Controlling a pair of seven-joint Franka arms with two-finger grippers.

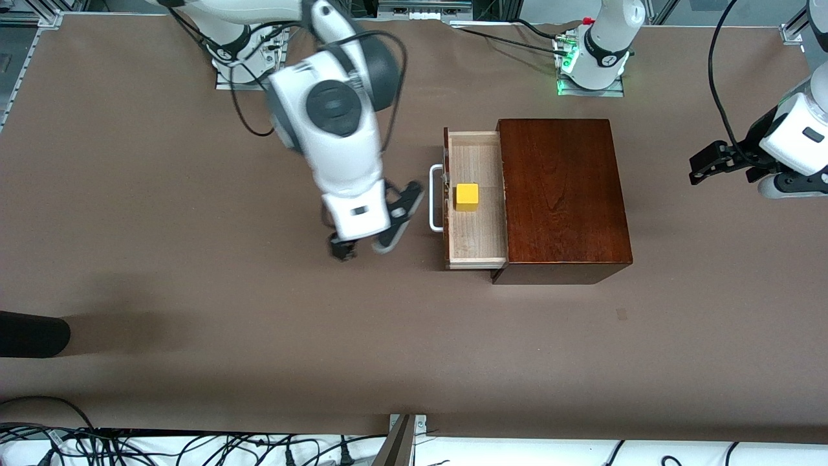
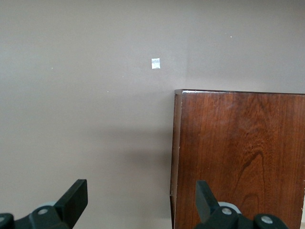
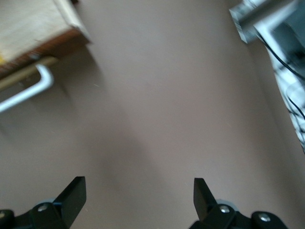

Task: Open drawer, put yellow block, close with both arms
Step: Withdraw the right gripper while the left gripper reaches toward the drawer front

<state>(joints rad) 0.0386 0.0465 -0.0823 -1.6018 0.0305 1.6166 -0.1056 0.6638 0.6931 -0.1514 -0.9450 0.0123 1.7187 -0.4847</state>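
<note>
Drawer [image 1: 475, 200] pulled out of the box [image 1: 561, 194] at its 9 o'clock side, block [image 1: 467, 197] sitting inside on the pale wood. White handle [image 1: 436, 197] sticking out toward the right gripper [image 1: 370, 243], hovering over bare table [image 1: 194, 291] just beside it, jaws wide, nothing held. Left gripper [image 1: 706, 165] up at the box's 3 o'clock, jaws wide too, empty.

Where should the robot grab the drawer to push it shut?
Probably the white handle on the drawer front. The bar stands out toward the right arm's end of the table, so the open right hand beside it could close around it from that end.
</note>
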